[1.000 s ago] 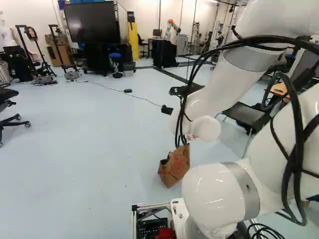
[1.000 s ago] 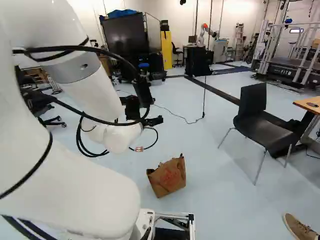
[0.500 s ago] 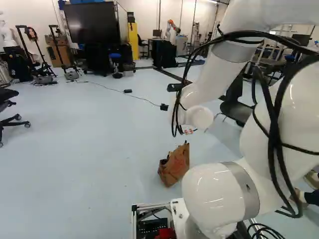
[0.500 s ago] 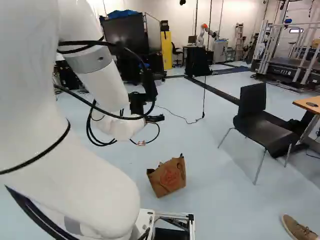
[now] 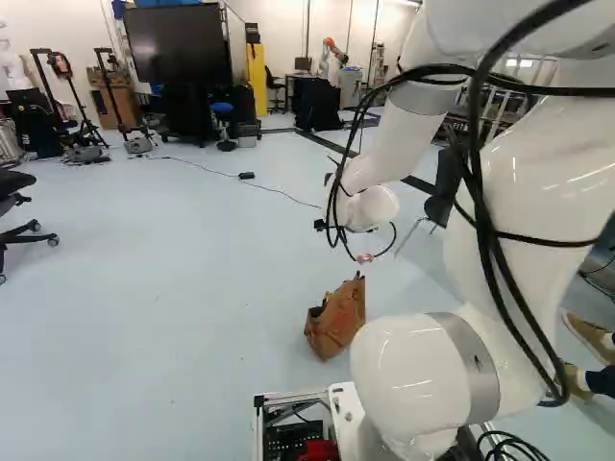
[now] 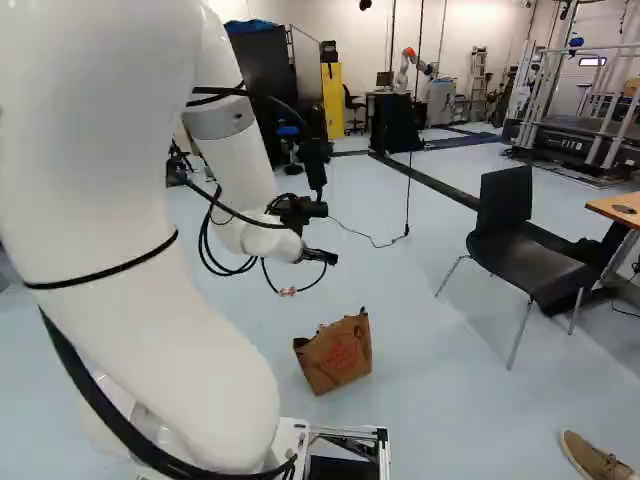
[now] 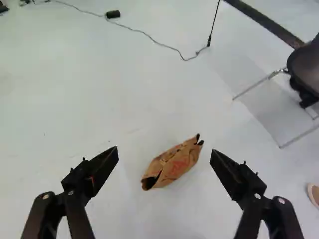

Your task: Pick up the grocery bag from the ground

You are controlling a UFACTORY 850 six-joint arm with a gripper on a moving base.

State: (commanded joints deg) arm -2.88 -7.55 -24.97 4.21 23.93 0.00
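Grocery bag, one, brown paper with red print: upon the floor, slumped and tilted, towards 6 o'clock from the centre of the right base view and between 5 and 6 in the left.

End effector, one, black: raised above the floor, fingers spread wide — nothing pinched. The right base view shows it in part, with the bag roughly at 6 o'clock from it; in the left base view the arm hides most of it. Only the wrist view reveals the gap at the end effector: the bag appears within it, but lies beyond the fingertips, apart from both. That view also shows a dark opening at the bag's 7 o'clock end.

Black chair, metal-legged: whole at 3 o'clock in the right base view; part-hidden behind the arm in the left; seat edge and legs at 2 o'clock from the end effector in the wrist view.

Floor cable: seen in all three. Its black box appears in the left base and wrist views, at 11 o'clock from the end effector in the latter.

Single-view items: wheeled chair, 9 o'clock, left base; wood-topped counter, 3 o'clock, right base.

Another robot, far off — both base views, near 12 o'clock in the left, 1 in the right.
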